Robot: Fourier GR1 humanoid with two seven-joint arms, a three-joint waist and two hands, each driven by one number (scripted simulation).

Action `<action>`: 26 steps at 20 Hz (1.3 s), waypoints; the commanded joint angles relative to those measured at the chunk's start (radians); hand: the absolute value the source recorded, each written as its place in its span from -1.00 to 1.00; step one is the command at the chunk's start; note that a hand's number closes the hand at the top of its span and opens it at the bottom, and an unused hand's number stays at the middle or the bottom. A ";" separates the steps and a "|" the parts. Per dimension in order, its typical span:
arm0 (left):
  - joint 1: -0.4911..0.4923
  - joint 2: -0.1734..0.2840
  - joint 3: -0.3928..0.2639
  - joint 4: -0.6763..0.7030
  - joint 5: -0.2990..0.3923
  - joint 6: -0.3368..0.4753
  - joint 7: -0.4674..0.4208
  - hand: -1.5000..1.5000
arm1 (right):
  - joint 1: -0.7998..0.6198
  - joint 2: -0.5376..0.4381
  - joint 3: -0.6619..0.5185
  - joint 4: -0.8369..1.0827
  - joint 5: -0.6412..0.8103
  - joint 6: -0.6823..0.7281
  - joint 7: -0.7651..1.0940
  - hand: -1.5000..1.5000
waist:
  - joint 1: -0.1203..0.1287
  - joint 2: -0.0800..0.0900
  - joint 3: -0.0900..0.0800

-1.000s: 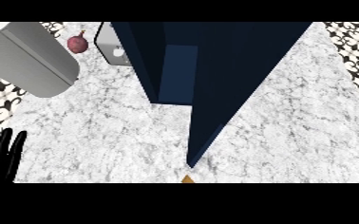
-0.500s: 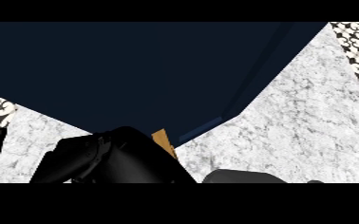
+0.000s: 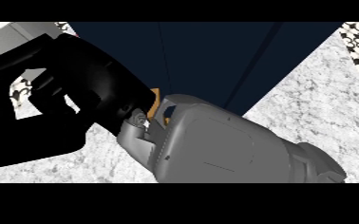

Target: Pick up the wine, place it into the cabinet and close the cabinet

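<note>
Starting at the left edge of the counter, I have a pale grey object (image 3: 21,35) in the far left corner, cut off by the view, and I cannot tell what it is. Just right of it, one black hand (image 3: 70,90) fills most of the left half, very close to the camera. I take it for the right hand, since its forearm comes in from the lower right. It shows as one dark mass, so I cannot tell whether it is spread, pressed together or pinching anything. A small gap in that mass shows a bit of black-and-white patterned surface behind it. One small orange piece (image 3: 154,105) shows in the gap between the black hand and the grey forearm (image 3: 224,147); I cannot say what it belongs to. The forearm runs on a slant from the lower right up toward the middle. Behind both, along the far edge, stands one dark blue cabinet (image 3: 210,57), its panels split by upright seams; I cannot see into it. I cannot find the wine bottle from here, so its place, its long axis and its heading are beyond me. To the right lies white marbled counter (image 3: 308,104), with a patterned strip (image 3: 349,33) at the far right corner.
</note>
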 commanded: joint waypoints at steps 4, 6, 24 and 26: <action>-0.002 0.009 0.038 -0.040 0.030 -0.001 0.028 -1.00 | -0.040 0.002 -0.033 0.240 -0.301 0.344 0.013 1.00 | 0.007 0.010 0.002; 0.008 0.039 0.107 -0.017 0.079 -0.025 0.059 -1.00 | -0.087 0.002 -0.072 0.347 -0.354 0.328 -0.024 1.00 | 0.002 0.002 0.001; -0.006 0.036 0.149 -0.026 0.111 -0.077 0.109 -1.00 | -0.066 -0.140 -0.201 0.714 -0.184 0.414 -0.379 1.00 | -0.062 0.012 0.002; 0.001 0.022 0.125 -0.052 0.112 -0.071 0.113 -1.00 | -0.063 -0.157 -0.212 0.712 -0.179 0.399 -0.401 1.00 | -0.068 0.009 0.003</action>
